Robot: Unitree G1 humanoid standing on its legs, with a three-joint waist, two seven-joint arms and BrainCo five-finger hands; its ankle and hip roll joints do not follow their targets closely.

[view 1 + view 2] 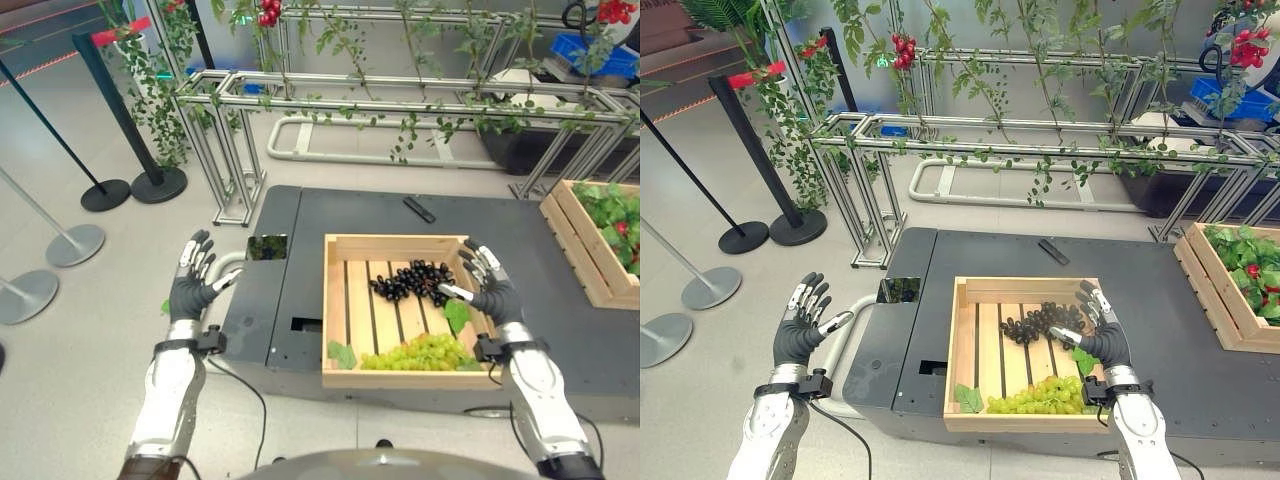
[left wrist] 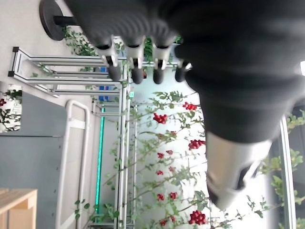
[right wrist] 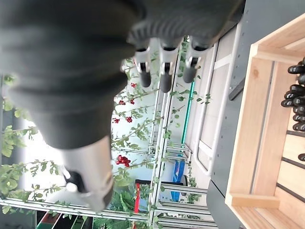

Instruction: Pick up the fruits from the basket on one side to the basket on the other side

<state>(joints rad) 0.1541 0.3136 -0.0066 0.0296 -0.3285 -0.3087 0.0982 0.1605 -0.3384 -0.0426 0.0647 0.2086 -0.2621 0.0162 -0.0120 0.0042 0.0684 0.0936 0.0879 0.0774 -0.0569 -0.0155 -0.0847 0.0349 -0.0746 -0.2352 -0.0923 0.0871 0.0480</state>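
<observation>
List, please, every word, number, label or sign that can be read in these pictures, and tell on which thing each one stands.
There is none that can be read.
The wooden crate holding dark grapes and green grapes bears no print.
The dark platform, the small black object on it and the far crate show no label either.

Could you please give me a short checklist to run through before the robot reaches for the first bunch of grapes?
1. Right hand free to grasp: ok; fingers open, holding nothing, above the crate's right side.
2. Left hand out of the way: ok; open, over the floor left of the platform.
3. Fruit reachable: ok; dark grapes and green grapes lie exposed in the wooden crate.
4. Destination ready: cannot tell; the second crate at far right already holds leafy red fruit.
5. Path over the platform: ok; the small black object lies behind the crate.
</observation>
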